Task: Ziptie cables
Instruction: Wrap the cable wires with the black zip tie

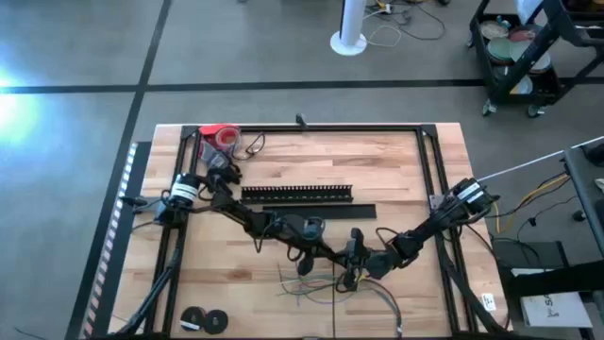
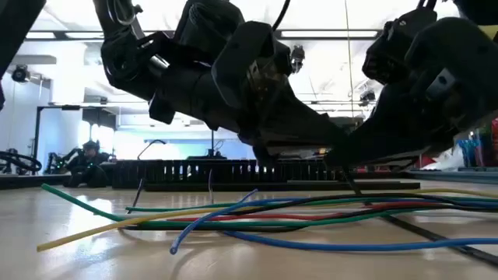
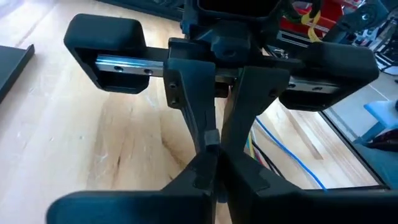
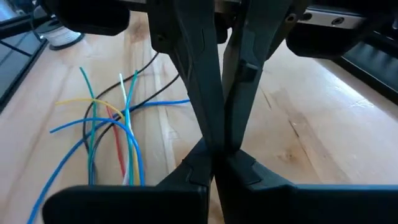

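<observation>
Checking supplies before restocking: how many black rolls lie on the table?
2 black rolls: side by side near the table's front left corner, one beside the other. Others may be hidden.

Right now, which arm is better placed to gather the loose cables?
Probably the right. In the high view the right gripper sits right at the cables, while the left gripper sits a little farther back.

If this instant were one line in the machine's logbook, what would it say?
task: ziptie cables | left hand: shut, above cables | right hand: shut, above cables | cables: loose on table, untied
</observation>
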Robot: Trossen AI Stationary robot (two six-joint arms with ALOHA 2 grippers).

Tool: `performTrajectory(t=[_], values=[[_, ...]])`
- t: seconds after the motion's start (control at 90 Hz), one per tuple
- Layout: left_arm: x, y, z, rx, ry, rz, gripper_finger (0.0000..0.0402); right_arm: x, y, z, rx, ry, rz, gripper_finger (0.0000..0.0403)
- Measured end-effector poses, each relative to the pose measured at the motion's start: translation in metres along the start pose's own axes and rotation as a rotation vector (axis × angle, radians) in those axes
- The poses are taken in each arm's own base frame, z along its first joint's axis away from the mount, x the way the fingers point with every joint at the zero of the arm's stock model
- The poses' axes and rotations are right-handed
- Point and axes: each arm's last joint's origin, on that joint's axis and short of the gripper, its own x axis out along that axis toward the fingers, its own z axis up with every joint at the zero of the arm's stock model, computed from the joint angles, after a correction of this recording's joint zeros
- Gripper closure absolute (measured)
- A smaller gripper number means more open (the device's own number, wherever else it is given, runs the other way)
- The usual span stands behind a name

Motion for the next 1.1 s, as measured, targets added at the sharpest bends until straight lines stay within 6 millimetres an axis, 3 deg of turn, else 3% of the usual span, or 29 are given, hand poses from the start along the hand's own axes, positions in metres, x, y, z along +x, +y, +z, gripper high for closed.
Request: performTrajectory(t=[0.4, 0.756, 1.1], values=[[-0.014, -0.005, -0.003, -0.054, -0.210, 0.032, 0.0372, -0.004, 0.007, 0.006, -0.007, -0.110, -0.038, 0.0403], [-0.017, -0.006, -0.006, -0.066, -0.233, 0.039, 0.0370, -0.006, 0.008, 0.004, -0.020, -0.107, -0.038, 0.0403], [-0.017, -0.009, -0.006, -0.070, -0.255, 0.078, 0.0400, -0.007, 0.009, 0.004, -0.022, -0.116, -0.047, 0.0403]])
